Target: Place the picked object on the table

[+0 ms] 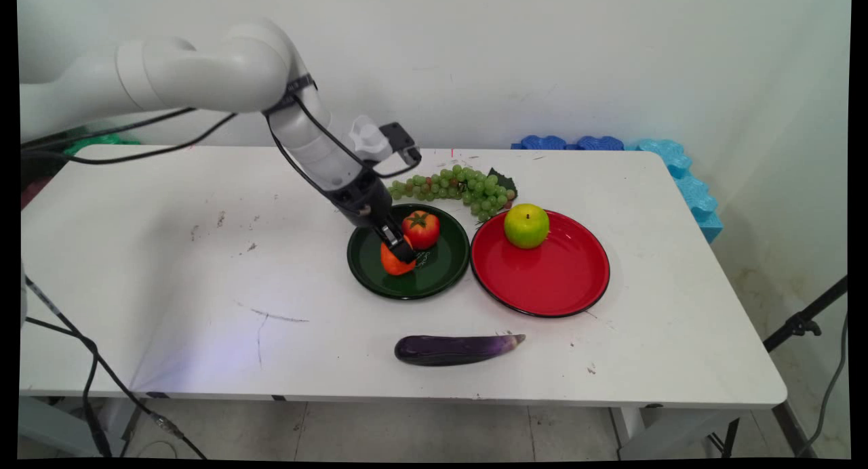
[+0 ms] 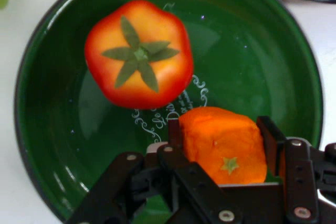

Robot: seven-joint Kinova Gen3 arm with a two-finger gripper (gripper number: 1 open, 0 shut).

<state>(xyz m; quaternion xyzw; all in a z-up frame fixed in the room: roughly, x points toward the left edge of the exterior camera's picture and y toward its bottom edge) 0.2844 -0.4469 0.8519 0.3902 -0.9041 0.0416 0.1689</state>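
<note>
Orange fruit (image 2: 224,145) gripped between closed fingers (image 2: 175,132), over green plate (image 2: 47,145); tomato (image 2: 138,54) just beside.

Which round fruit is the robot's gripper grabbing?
The orange tangerine in the dark green plate: the gripper has a finger on each side. The red tomato beside it and the green apple sit free.

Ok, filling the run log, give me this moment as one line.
gripper: shut on orange fruit | in: green plate | beside: tomato | red plate: green apple
</note>
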